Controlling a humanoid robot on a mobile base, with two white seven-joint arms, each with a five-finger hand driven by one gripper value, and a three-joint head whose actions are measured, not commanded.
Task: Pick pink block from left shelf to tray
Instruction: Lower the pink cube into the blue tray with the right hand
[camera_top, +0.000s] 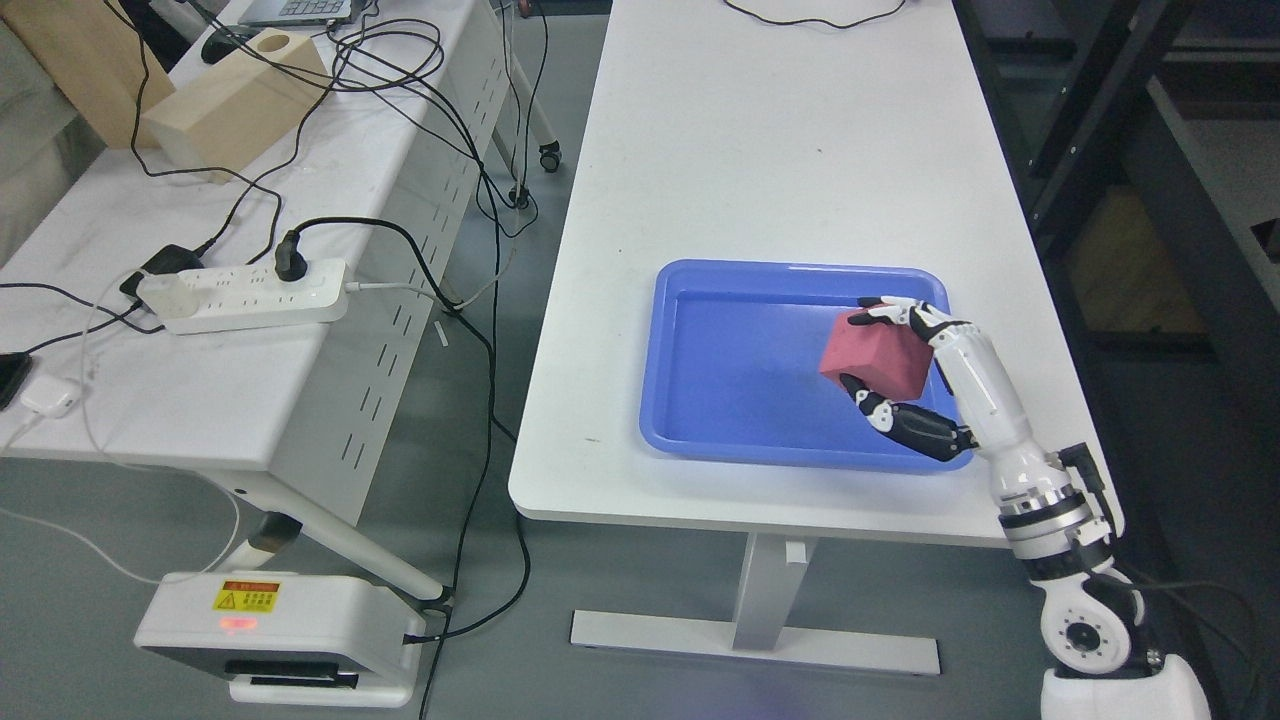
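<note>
A pink block (876, 362) is held in my right hand (868, 350) over the right part of a blue tray (700, 400). The fingers (895, 310) curl over the block's top and the thumb presses its lower side, so the hand is shut on the block. I cannot tell whether the block touches the tray floor. The tray lies on a white table (760, 150) near its front edge. My right arm comes in from the lower right. My left arm is not in view.
A dark shelf frame (1120, 170) stands to the right of the table. A second white desk (150, 330) at the left carries a power strip (245, 295), cables and a wooden box (235, 105). A white device (280, 630) sits on the floor at the lower left.
</note>
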